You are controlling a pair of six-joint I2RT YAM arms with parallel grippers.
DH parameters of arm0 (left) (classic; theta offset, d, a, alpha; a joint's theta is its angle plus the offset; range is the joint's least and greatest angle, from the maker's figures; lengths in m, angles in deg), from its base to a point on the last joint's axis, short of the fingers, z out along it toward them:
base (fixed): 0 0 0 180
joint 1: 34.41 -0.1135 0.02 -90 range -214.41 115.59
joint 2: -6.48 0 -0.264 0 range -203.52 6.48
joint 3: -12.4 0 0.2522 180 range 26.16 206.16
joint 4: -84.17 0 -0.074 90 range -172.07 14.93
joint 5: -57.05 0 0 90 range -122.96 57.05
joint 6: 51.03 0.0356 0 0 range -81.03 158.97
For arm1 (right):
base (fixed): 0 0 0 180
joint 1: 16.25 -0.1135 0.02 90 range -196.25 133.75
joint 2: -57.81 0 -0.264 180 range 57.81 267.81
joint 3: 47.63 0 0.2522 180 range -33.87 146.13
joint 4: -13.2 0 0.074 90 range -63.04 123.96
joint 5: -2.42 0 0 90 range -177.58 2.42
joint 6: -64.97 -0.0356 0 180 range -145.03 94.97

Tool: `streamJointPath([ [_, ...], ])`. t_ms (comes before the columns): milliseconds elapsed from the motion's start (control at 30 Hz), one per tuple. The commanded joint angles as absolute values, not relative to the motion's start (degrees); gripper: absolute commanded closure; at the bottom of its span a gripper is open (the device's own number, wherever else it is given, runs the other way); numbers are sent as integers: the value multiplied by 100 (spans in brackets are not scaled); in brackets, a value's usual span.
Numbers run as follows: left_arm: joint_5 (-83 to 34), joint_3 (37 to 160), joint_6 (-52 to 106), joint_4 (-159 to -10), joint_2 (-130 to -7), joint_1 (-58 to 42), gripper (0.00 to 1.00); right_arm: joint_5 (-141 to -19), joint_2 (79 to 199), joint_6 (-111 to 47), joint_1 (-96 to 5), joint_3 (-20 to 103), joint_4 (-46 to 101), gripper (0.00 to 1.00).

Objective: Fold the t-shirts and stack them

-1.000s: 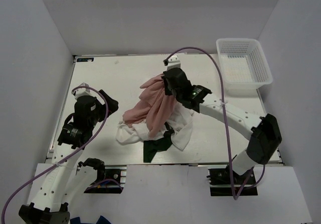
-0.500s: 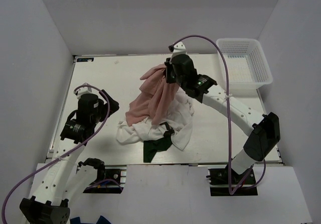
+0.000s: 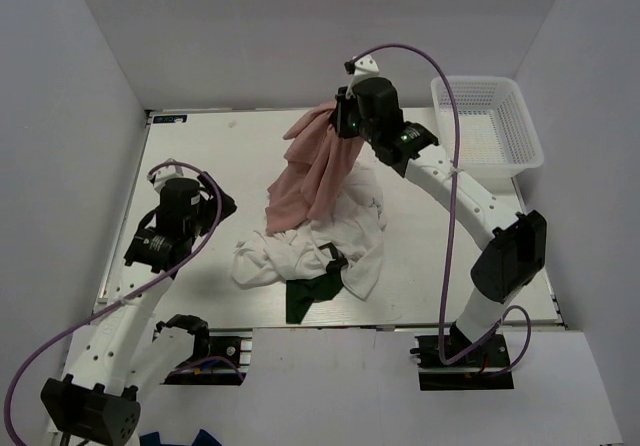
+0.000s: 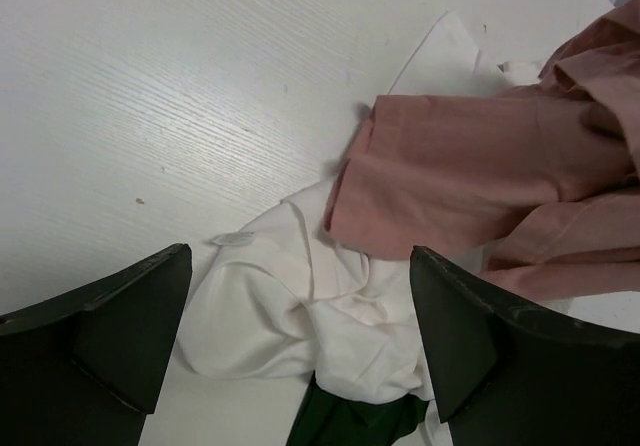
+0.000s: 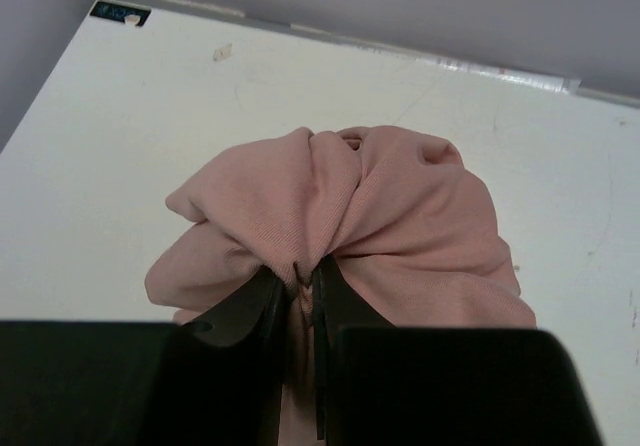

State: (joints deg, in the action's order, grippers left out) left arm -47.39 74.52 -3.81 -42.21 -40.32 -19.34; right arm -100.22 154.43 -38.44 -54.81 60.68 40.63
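Nothing is folded or stacked yet: left of the white plastic lattice basket (image 3: 487, 126) the right claw (image 5: 300, 276) pinches the dusty pink cloth t-shirt (image 3: 310, 171) aloft, crumpled white t-shirts (image 3: 270, 261) and a dark green t-shirt (image 3: 308, 298) lie heaped farther left, and the left claw (image 4: 300, 316) gapes empty farthest left.

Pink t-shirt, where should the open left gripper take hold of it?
Grip the pink t-shirt at its low free edge, coming from the left with the left gripper. The right gripper pinches its top, so that edge hangs loose near the white t-shirt.
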Motion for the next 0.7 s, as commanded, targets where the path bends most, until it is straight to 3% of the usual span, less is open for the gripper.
streamJointPath([
  [0,-5131,7932,-269,-4436,-4412,-1964,0,-9593,15598,-3707,-5167,6920,3864,100],
  [133,-5414,9124,-41,-3928,-5097,-2017,0,-9689,16230,-3830,-4632,8310,4506,100],
  [300,-5853,9901,-40,-3452,-5478,-2017,0,-10076,16442,-3909,-4104,9199,4061,100],
  [667,-5871,10280,408,-4057,-6610,-2517,0,-12456,16248,-2601,-3330,7855,1308,100],
])
